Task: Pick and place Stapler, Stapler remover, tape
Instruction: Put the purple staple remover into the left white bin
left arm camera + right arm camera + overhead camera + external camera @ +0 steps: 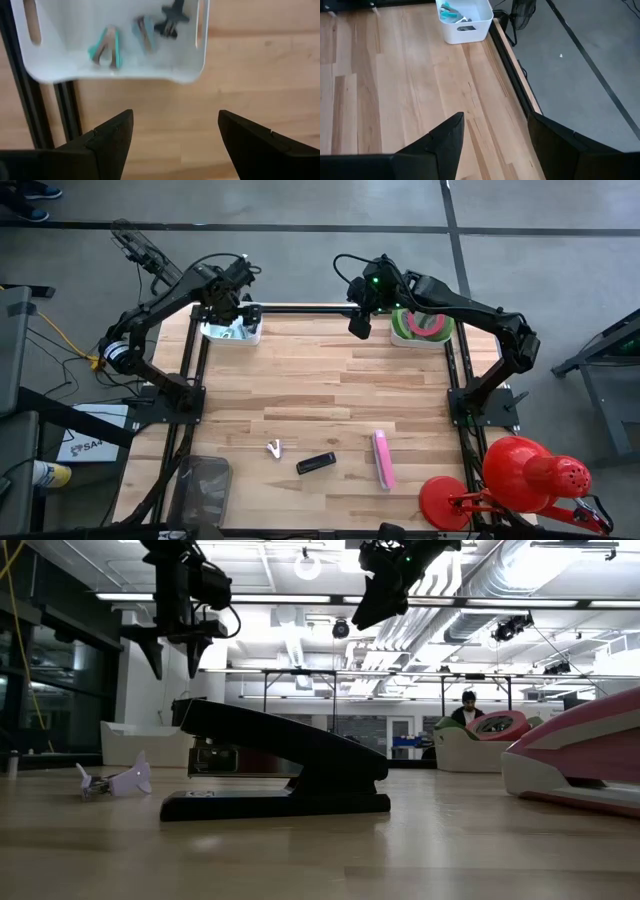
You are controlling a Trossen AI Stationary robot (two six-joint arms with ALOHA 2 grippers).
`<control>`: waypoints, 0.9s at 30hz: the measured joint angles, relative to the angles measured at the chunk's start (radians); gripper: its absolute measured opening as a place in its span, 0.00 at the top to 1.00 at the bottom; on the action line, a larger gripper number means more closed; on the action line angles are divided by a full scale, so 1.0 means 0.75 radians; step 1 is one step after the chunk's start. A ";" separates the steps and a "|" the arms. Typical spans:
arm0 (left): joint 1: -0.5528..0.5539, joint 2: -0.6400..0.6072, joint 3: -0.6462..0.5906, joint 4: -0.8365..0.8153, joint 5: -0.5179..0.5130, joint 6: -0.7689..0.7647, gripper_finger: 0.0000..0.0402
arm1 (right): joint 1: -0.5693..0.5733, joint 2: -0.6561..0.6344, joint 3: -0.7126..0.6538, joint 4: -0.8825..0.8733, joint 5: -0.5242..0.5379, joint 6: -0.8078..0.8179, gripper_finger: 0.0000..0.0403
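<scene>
Three things lie near the table's near edge: a black stapler (316, 463) (275, 775), a pink stapler (382, 459) (575, 765) and a small pale staple remover (274, 448) (115, 782). My left gripper (232, 315) (172, 650) (175, 145) hovers open above the near rim of a white bin (232, 332) (112, 75) at the far left. That bin holds teal staple removers (106, 47) and a black one (170, 20). My right gripper (360, 322) (385, 595) (495, 145) hangs open in the air beside the far-right bin (422, 328) (470, 745), which holds pink and green rounded items, perhaps tape.
A red desk lamp (520, 480) stands at the near right corner and a dark mesh holder (200, 488) at the near left corner. Black frame rails run along the table's left and right sides. The middle of the wooden table (330, 390) is bare. A person sits far behind the table (468, 710).
</scene>
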 joint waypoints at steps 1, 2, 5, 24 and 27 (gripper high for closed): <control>-0.020 -0.005 -0.001 -0.018 -0.006 -0.027 0.29 | -0.002 0.000 0.000 -0.001 -0.006 -0.005 0.48; -0.044 -0.009 -0.001 -0.028 -0.010 -0.052 0.29 | -0.005 0.000 0.000 -0.005 -0.021 -0.011 0.48; -0.128 -0.020 -0.001 -0.054 -0.015 -0.126 0.29 | -0.015 0.000 0.000 -0.026 -0.064 -0.025 0.48; -0.703 -0.019 -0.001 -0.230 -0.017 -0.771 0.29 | -0.118 0.000 0.000 -0.078 -0.170 -0.142 0.48; -0.784 -0.019 -0.005 -0.243 -0.002 -0.883 0.29 | -0.134 0.000 0.000 -0.084 -0.180 -0.151 0.48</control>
